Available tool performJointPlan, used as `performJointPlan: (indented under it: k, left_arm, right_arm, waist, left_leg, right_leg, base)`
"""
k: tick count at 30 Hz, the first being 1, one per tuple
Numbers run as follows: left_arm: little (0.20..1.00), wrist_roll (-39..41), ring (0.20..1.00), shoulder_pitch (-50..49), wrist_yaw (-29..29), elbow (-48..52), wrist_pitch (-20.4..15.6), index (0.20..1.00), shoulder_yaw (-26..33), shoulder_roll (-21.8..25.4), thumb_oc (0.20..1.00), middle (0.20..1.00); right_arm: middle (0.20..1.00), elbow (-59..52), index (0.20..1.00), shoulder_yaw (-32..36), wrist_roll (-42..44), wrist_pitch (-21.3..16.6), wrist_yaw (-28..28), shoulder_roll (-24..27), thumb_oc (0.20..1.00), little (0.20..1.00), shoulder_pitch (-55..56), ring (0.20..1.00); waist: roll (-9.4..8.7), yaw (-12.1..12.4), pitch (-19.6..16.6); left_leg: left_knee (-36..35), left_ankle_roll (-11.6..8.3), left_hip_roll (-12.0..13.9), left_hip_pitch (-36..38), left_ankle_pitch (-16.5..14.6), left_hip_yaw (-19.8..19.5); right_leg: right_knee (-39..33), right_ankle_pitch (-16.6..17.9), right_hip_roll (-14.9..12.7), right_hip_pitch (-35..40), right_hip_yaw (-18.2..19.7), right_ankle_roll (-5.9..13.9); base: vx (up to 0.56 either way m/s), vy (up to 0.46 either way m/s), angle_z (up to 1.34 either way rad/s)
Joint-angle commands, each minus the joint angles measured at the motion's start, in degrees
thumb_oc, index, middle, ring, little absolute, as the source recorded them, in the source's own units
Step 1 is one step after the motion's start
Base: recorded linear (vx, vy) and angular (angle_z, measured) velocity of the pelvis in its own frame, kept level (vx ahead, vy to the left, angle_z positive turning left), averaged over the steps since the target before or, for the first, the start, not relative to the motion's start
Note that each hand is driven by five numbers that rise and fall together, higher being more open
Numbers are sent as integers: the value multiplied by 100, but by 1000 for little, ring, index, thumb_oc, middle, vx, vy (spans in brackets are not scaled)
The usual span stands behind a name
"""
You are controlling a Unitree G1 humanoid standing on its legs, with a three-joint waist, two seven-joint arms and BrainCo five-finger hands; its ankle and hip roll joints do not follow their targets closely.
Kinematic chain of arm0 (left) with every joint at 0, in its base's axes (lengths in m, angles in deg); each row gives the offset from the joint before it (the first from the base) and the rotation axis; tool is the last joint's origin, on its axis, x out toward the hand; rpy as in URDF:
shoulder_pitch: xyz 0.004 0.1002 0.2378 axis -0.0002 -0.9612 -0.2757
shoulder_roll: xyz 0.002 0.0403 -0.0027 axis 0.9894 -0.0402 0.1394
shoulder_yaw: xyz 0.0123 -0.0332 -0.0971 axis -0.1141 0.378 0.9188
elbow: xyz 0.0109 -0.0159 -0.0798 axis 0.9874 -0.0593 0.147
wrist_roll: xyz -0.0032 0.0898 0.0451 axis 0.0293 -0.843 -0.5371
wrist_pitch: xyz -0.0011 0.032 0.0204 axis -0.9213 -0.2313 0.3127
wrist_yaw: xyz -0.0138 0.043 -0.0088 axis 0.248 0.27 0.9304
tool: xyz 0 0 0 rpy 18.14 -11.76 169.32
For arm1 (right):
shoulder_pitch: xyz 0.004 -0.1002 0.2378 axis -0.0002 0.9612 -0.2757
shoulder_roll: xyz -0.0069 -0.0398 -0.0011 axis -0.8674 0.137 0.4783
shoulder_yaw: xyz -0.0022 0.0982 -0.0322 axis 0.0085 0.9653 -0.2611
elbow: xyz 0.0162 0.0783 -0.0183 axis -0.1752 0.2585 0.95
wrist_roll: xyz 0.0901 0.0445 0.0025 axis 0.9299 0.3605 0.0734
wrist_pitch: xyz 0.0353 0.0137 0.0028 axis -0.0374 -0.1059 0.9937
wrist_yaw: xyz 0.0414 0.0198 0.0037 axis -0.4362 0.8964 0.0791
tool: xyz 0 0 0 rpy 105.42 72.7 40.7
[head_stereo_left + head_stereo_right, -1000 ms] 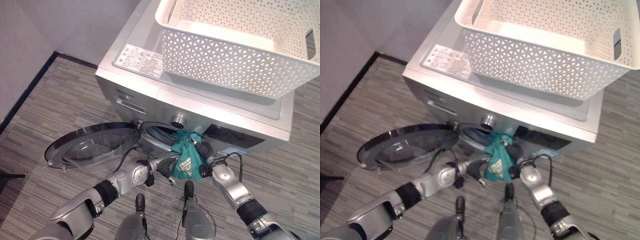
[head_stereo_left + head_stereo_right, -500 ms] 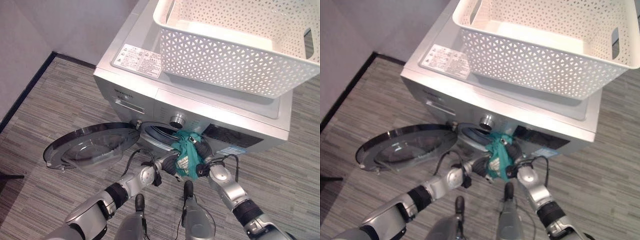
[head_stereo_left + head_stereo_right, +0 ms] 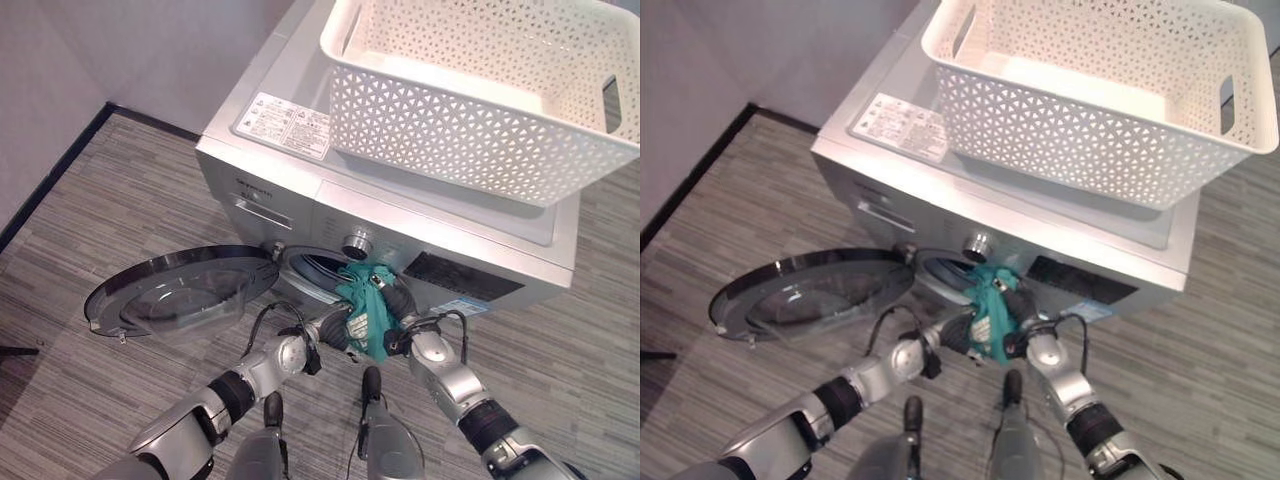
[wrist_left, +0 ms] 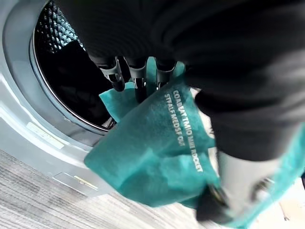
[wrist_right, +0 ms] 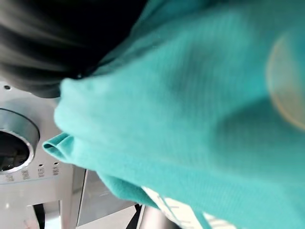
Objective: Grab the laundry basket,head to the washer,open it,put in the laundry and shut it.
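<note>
Teal, white-lettered garment (image 3: 365, 312) at washer (image 3: 300, 170)

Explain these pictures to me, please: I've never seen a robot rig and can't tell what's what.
The two wide pictures come from cameras in a humanoid robot's head, looking down. A white laundry basket sits on top of a silver washer, whose round door is swung open. The right hand holds a teal garment at the drum opening. The two close pictures come from cameras on the wrists: the left shows fingers against the cloth before the dark drum, the right mostly teal cloth.
</note>
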Motion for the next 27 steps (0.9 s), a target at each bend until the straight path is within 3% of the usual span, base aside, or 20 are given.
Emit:
performJointPlan:
  k: [1, 14, 17, 18, 19, 20, 21, 27]
  left_arm:
    - [200, -82, 200, 93, -72, 452, -307, 200, -33, -380, 200, 200]
    - [200, -36, 200, -95, -154, 961, -297, 200, 197, -120, 200, 200]
    - [200, 51, 200, -334, -285, 1495, -317, 200, 454, 213, 200, 200]
    - [200, 61, 200, -406, -312, 1629, -324, 200, 512, 292, 200, 200]
    - [200, 62, 200, -411, -315, 1638, -321, 200, 515, 298, 200, 200]
    - [200, 58, 200, -440, -320, 1678, -309, 200, 559, 335, 200, 200]
    - [200, 51, 200, -479, -318, 1727, -301, 200, 623, 383, 200, 200]
    - [200, 75, 200, -618, -368, 1757, -256, 200, 760, 429, 200, 200]
  right_arm:
    - [200, -406, 200, -71, 179, -363, -234, -401, 200, 200, -405, 200]
    - [200, -441, 200, 75, 89, -324, -263, -314, 200, 200, -290, 200]
    - [200, -459, 200, 202, -7, -280, -318, -242, 200, 200, -154, 200]
    - [235, -417, 235, 232, -94, -251, -315, -217, 235, 235, -120, 235]
    - [413, -417, 413, 231, -96, -250, -314, -219, 413, 413, -118, 413]
    - [793, -376, 793, 250, -196, -209, -300, -203, 793, 793, -91, 793]
    - [1000, -364, 1000, 270, -273, -165, -320, -160, 1000, 1000, -54, 1000]
    - [1000, -380, 1000, 428, -105, -149, -458, -67, 1000, 1000, 249, 1000]
  waist:
    - [134, 142, -183]
    - [133, 167, -194]
    - [148, 188, -213]
    - [149, 199, -213]
    - [147, 198, -214]
    - [148, 203, -213]
    - [140, 201, -209]
    - [116, 175, -213]
  left_leg:
    - [185, 110, 161, -113, -388, -17]
    - [170, 118, 156, -89, -401, -23]
    - [163, 116, 157, -73, -408, -14]
    - [161, 117, 159, -71, -409, -17]
    - [161, 117, 159, -71, -410, -16]
    - [159, 118, 161, -71, -409, -16]
    - [159, 117, 162, -77, -408, -11]
    - [154, 115, 156, -91, -398, 6]
  right_leg:
    - [483, -733, -240, -55, 40, 205]
    - [475, -733, -244, -33, 29, 208]
    - [460, -730, -239, -17, 8, 207]
    - [452, -723, -239, -15, 8, 209]
    - [451, -723, -238, -15, 9, 209]
    - [448, -722, -238, -14, 11, 208]
    - [443, -721, -235, -17, 6, 208]
    - [436, -715, -231, -29, 11, 211]
  base:
    - [0, 0, 0]
    - [0, 0, 0]
    - [0, 0, 0]
    - [0, 0, 0]
    - [0, 0, 0]
    - [0, 0, 0]
    - [0, 0, 0]
    - [0, 0, 0]
